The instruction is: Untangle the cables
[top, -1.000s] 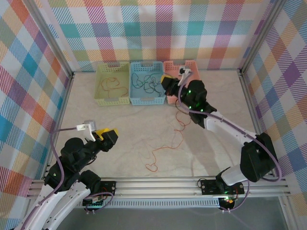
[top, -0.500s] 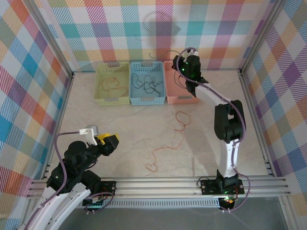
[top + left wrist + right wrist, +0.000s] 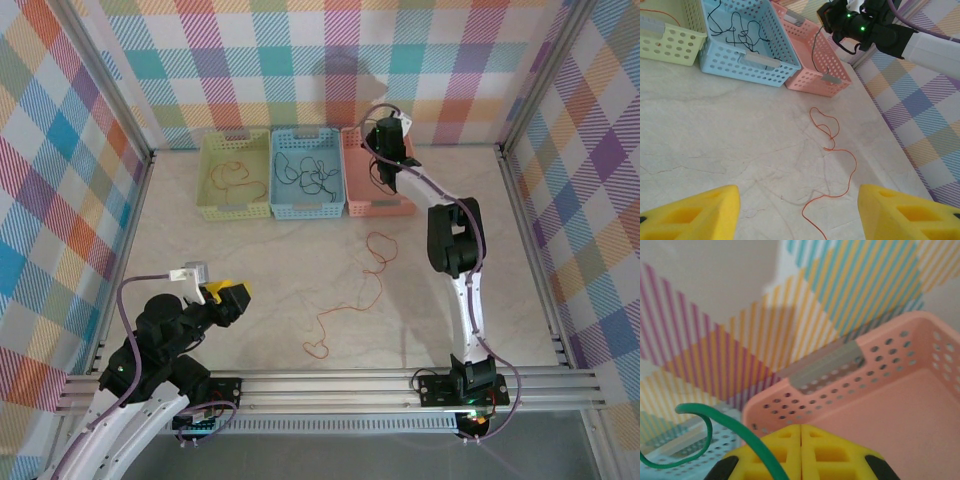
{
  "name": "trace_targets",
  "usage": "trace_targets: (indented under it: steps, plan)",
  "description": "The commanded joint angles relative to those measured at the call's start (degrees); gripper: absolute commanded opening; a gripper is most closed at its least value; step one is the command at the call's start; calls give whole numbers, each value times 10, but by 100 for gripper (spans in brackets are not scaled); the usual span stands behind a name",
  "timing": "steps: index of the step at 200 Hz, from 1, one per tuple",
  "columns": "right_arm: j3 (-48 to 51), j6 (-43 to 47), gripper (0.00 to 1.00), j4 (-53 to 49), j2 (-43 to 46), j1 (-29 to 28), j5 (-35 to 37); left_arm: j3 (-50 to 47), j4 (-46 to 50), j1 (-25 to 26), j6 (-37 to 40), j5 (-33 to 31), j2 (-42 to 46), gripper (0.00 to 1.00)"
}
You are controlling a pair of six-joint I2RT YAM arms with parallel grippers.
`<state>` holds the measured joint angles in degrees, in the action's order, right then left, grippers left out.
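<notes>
Cable (image 3: 695,407), green, is pinched by closed right gripper (image 3: 800,432) above pink basket (image 3: 875,405). We see left gripper (image 3: 797,192) spread wide, empty.

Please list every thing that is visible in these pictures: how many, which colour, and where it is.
yellow-green basket: one, left end of the row at the back wall
blue basket: one, middle of the row
pink basket: one, right end of the row
loose orange cable: one, on the table in front of the pink basket
second orange cable: one, inside the yellow-green basket
dark cables: number unclear, black, tangled in the blue basket
dark green cable: one, hangs from the right tool over the pink basket
table: one, pale stone pattern
walls: checked cloth, many colours, around the table
left tool: one, yellow fingers, open, near left
right tool: one, yellow fingers, shut on the dark green cable
</notes>
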<state>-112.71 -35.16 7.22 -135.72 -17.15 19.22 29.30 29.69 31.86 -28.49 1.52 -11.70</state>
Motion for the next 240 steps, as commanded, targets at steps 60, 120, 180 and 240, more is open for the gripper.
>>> trace_targets:
  steps: [60, 120, 180, 240]
  plan:
    - [-1, -6, 9, -57, -20, 32, 36, -7, -34, -2, 19, 13, -1, 64]
    - [1, 32, 53, -61, 11, 35, -51, -10, -33, -2, 18, 10, -1, 65]
    - [148, 61, 55, -10, 187, 23, -90, -17, -42, -2, 3, 11, -10, 66]
    - [404, 85, 55, 30, 449, -44, -113, -12, -80, -2, -22, 46, -80, 66]
